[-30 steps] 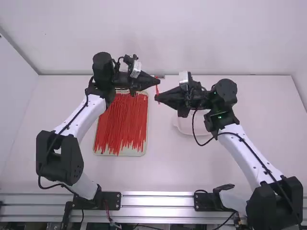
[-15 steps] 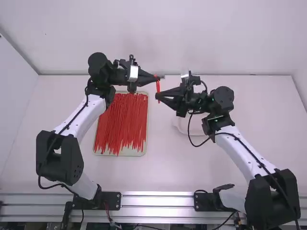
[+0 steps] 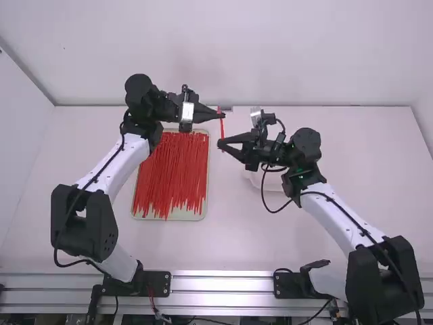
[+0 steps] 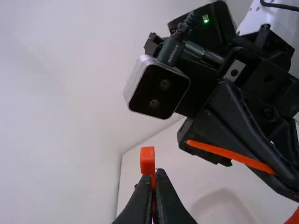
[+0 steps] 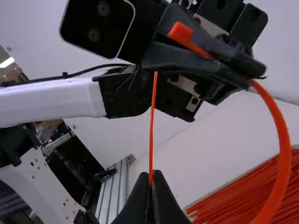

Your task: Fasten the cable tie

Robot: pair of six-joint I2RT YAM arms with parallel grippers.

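Both grippers hold one red cable tie (image 3: pixel 220 126) in the air above the back of the table. My left gripper (image 3: pixel 220 116) is shut on the strap just under the square head (image 4: pixel 147 160); that head (image 5: pixel 180 32) also pokes out past its fingers in the right wrist view. My right gripper (image 3: pixel 220 142) is shut on the thin tail end (image 5: pixel 152 126), a little below and in front of the left one. The strap curves in a loop (image 5: pixel 276 154) between the two grips. The tail tip sits apart from the head.
A beige tray (image 3: pixel 203 211) heaped with many loose red cable ties (image 3: pixel 174 172) lies below the left gripper. A white bowl-like container (image 3: pixel 262 179) stands under the right arm's wrist. Bare white table spreads to the right and front.
The right gripper has drawn left and slightly down, farther below the left gripper. The left gripper shifted a little; the tie stays held at both ends.
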